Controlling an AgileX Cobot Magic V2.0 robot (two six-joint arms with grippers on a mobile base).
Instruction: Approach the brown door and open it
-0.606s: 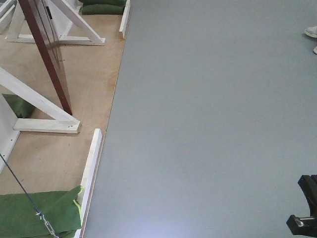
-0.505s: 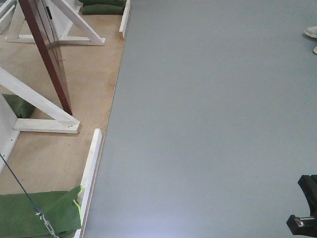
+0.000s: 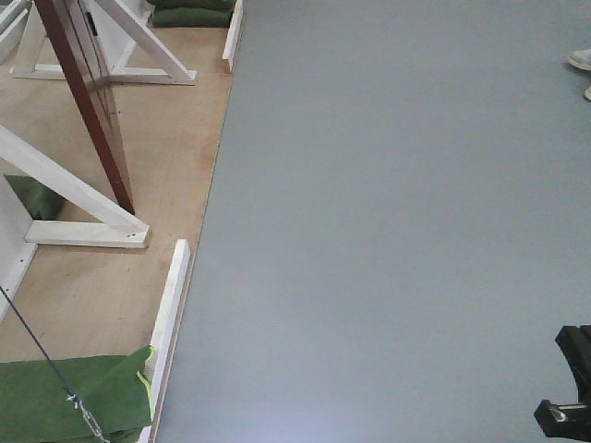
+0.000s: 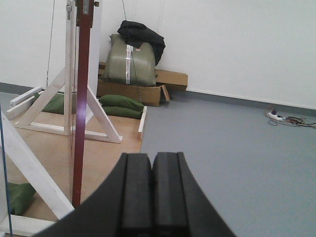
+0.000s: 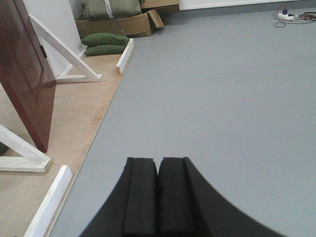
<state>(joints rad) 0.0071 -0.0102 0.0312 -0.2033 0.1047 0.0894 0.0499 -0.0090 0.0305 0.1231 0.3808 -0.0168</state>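
Note:
The brown door (image 3: 88,97) stands on a plywood platform (image 3: 175,138) at the upper left of the front view, held in a white wooden frame (image 3: 78,198). It shows edge-on in the left wrist view (image 4: 81,108) and as a dark brown panel at the left of the right wrist view (image 5: 24,74). My left gripper (image 4: 152,160) is shut and empty, over the platform's edge, short of the door. My right gripper (image 5: 158,165) is shut and empty above the grey floor. A black part of the right arm (image 3: 568,388) shows at the front view's lower right.
Green sandbags (image 3: 74,397) weigh the frame near me and others (image 5: 104,43) lie at the far end. White floor battens (image 3: 168,314) edge the platform. Cardboard boxes and an olive bag (image 4: 131,61) stand by the far wall. A person's shoe (image 3: 580,60) is at the right.

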